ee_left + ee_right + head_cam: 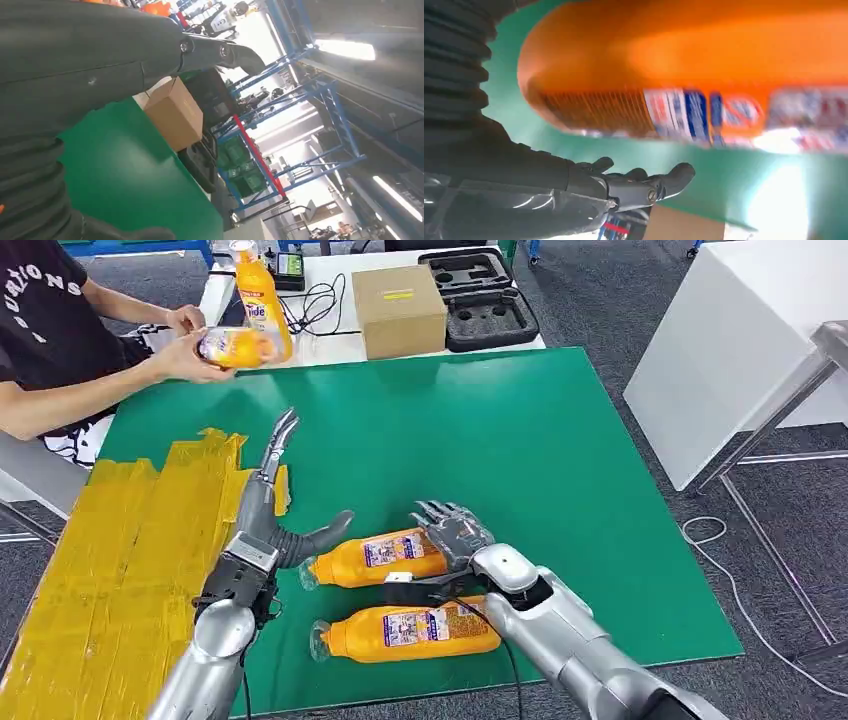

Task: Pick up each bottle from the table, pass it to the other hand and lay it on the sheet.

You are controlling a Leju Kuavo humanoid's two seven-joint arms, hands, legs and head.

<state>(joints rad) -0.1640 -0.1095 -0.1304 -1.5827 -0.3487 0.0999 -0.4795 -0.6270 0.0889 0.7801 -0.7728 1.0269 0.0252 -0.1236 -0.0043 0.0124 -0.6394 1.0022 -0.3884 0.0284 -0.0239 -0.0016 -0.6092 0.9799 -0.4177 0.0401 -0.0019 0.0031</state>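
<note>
Bottles lying on their sides on the green surface (520, 430), two of them, orange, caps pointing toward the yellow sheet (120, 570). Right hand (455, 530) is moving at the base end of the farther bottle (375, 557), fingers spread and extended, not wrapping it; right wrist view is showing that bottle close above the open fingers (644, 185) with green showing between them. Nearer bottle (405, 630) is lying beside the right forearm, untouched. Left hand (270, 505) is hovering open at the edge of the sheet, fingers stretched forward, thumb sticking out toward the farther bottle's cap, holding nothing. Person (50, 330) at the far left corner is holding another orange bottle (232, 346) in one hand; an upright bottle (262, 295) is standing just behind it. Cardboard box (398, 308) and black foam tray (480, 295) are sitting on the white table beyond.
</note>
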